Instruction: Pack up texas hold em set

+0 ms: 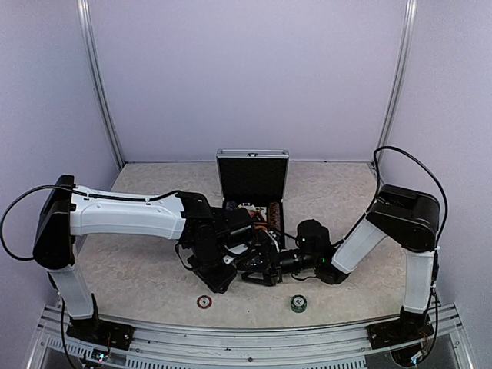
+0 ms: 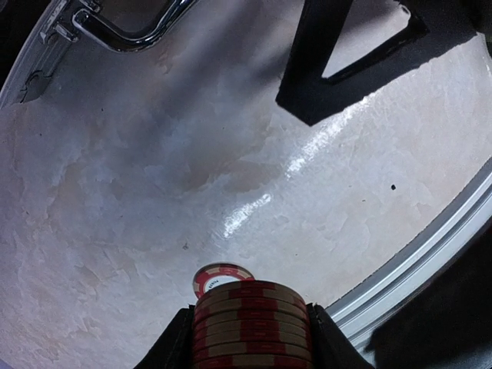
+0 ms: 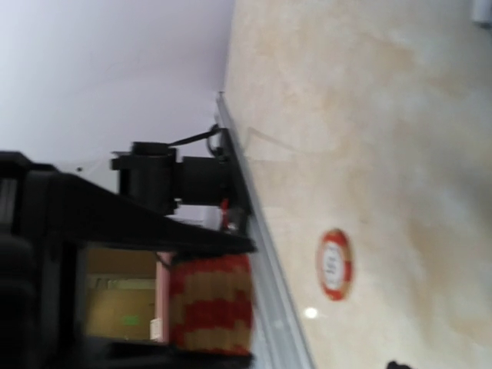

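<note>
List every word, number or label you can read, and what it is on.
No text reads clearly in any view.
Red chip: a mark in its white centre, too blurred to read.
Green chip: too small to read.
Chip stack: red and tan stripes only, no text.

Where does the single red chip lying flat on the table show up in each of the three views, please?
Top external: the red chip is low, left of centre, just above the edge rail.
Left wrist: bottom centre, peeking out behind the chip stack.
Right wrist: right of centre, lower half.
Shared landmark: the edge rail runs near the chip in every view.
</note>
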